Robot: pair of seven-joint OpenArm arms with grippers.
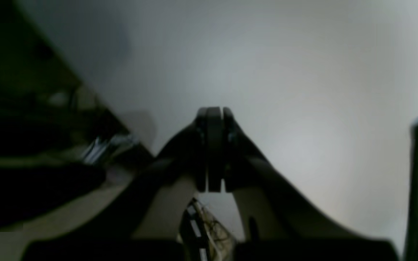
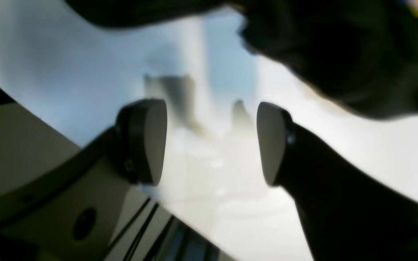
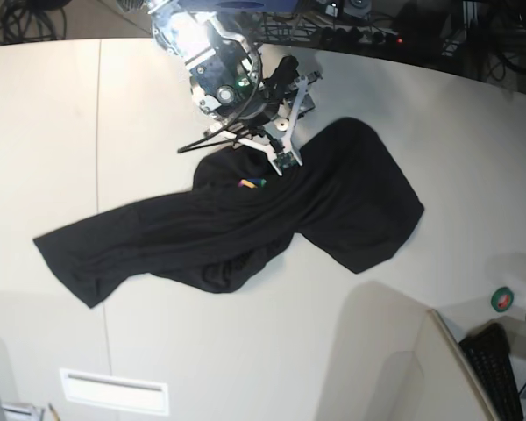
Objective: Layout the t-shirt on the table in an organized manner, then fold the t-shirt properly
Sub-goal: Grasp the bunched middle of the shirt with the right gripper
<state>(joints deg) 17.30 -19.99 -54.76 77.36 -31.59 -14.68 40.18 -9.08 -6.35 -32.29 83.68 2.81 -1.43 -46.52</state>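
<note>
Base view, near edge first: small white rectangular plate (image 3: pixel 114 391) on the table (image 3: pixel 44 132), close to the front edge, well apart from the cloth. Green tape roll (image 3: pixel 502 299) sits at the far right, by a keyboard (image 3: pixel 495 364). Mid-table: the t-shirt (image 3: pixel 245 224) lies rumpled and stretched diagonally, one end reaching toward the left front, a wider lobe spreading right; not flat, folds bunched in the middle. A small bit of coloured print (image 3: pixel 252 182) peeks out near its upper edge. Further back, the right gripper (image 3: pixel 276 145) hangs over the shirt's far edge, just beside that print; in the right wrist view its fingers (image 2: pixel 267 145) stand wide apart with nothing between them, pale table behind, black cloth above and a yellow-purple speck of print at the top right corner. Whether the fingertips touch the fabric: cannot tell. Left gripper (image 1: pixel 214 145) shows only in the left wrist view: jaws pressed fully together, holding nothing, above bare table, with the table edge and dark clutter to the left.
</note>
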